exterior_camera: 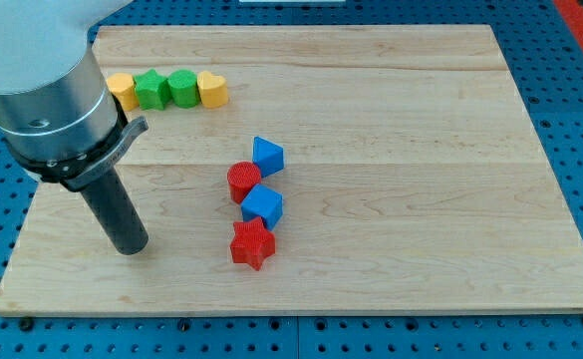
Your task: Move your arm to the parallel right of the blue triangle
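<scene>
The blue triangle lies near the middle of the wooden board. Just below and left of it is a red round block, then a blue cube, then a red star, forming a touching chain down the view. My tip rests on the board at the view's lower left, well to the left of the red star and far left and below the blue triangle.
A row of blocks sits at the upper left: a yellow block, a green block, a second green block and a yellow heart. The arm's grey body covers the upper left corner.
</scene>
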Tool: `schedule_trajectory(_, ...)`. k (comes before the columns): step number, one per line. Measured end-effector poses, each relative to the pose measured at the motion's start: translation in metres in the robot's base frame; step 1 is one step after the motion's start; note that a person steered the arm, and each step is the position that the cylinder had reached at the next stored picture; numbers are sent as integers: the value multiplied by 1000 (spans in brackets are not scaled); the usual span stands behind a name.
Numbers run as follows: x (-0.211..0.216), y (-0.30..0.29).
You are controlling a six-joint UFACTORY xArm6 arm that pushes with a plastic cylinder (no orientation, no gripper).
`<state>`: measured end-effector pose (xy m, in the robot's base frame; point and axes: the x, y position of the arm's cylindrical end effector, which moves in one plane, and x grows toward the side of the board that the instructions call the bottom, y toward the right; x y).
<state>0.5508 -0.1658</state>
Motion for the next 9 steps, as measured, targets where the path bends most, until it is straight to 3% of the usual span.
schedule_trajectory(1, -1, -9)
schedule_trajectory(3, -38, -93)
schedule_trajectory(4, -74, -72)
schedule_trajectory(7, -189, 86)
schedule_trajectory(9, -188, 247)
